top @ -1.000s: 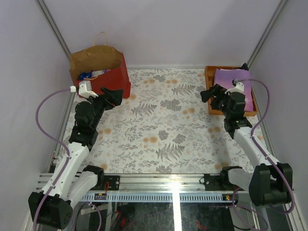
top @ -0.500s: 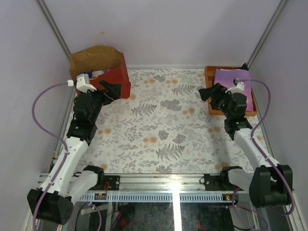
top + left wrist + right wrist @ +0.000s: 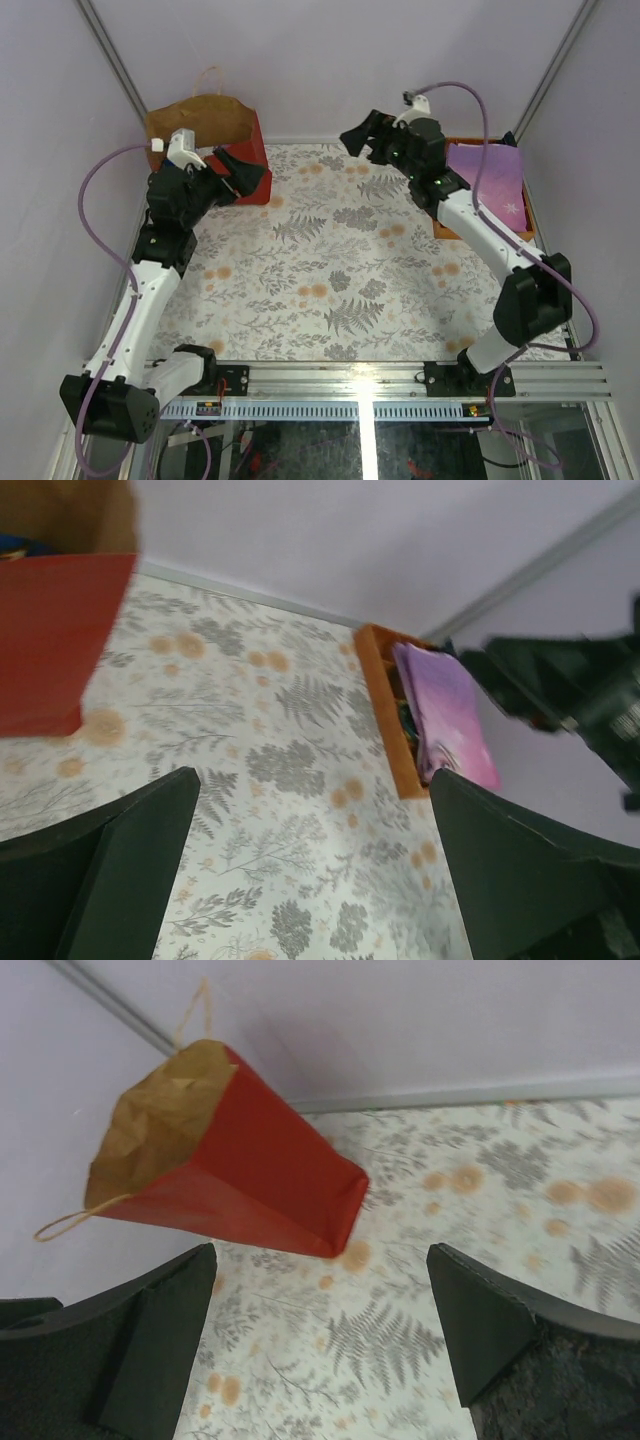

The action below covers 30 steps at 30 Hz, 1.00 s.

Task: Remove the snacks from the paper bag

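On my feed the work surface is a table covered by a white cloth printed with grey ferns and orange blossoms (image 3: 330, 285). Plain pale lilac walls (image 3: 330, 60) close it in on the far side, the left and the right. A slim silver metal post (image 3: 112, 52) slants up the far left corner and a second silver post (image 3: 553, 55) up the far right. A thin grey strip (image 3: 340, 139) runs where the far wall meets the cloth. Along the near edge lies a ribbed aluminium rail (image 3: 300, 372), with a white slotted duct (image 3: 320, 410) just below it. The light is soft and even, apart from a bright glare (image 3: 365, 372) on the rail. Below that it is dark, possibly the floor.
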{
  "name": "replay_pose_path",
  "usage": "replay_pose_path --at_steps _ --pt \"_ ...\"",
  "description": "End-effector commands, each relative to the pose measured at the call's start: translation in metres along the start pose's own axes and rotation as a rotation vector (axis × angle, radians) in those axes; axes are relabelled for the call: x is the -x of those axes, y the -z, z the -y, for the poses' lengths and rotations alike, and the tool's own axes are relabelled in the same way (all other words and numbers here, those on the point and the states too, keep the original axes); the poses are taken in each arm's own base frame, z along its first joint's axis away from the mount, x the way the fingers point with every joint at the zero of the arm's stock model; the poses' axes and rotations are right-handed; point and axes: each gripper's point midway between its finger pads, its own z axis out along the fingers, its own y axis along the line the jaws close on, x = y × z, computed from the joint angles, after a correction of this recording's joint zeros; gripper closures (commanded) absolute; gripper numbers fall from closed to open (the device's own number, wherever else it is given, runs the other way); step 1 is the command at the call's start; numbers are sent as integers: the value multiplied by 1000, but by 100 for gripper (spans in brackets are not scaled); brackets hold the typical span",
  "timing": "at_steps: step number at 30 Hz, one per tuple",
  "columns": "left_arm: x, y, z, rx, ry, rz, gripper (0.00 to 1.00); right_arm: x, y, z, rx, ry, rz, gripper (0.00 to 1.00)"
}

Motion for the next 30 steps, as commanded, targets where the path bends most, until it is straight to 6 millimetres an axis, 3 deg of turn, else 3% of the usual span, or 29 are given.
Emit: replay_pose_path --at_steps 1,4,7,9,10,12,14,17,19,22,26,30 --pt "-10 16 62 -313 -122 -174 0 7 -30 -49 87 66 -8 7" --pt "-19 40 98 -544 -203 -283 0 8 -38 -62 116 74 -6 6" --pt "-28 69 124 -755 -273 -380 0 17 -30 -57 77 102 27 5" --pt "-44 102 138 -964 -357 -453 0 27 -18 -55 51 130 63 4" --pt "-49 114 141 -1018 -432 -433 0 33 -13 -53 36 140 84 3" --pt "-47 114 145 -989 -496 -364 0 41 -6 -53 25 151 116 1" --pt "-33 99 146 -880 -481 -312 0 46 -4 -56 31 160 127 0" --pt "9 53 132 -600 -434 -170 0 50 -3 -59 37 164 140 0" --pt "33 13 102 -347 -380 -126 0 52 2 -60 43 167 152 0" --pt "66 -28 55 -15 -298 -44 0 57 10 -62 51 166 185 0" --pt "68 -75 2 230 -236 -43 6 70 22 -66 54 186 234 0" --pt "69 -104 -27 359 -242 -29 8 83 25 -67 37 230 274 0"
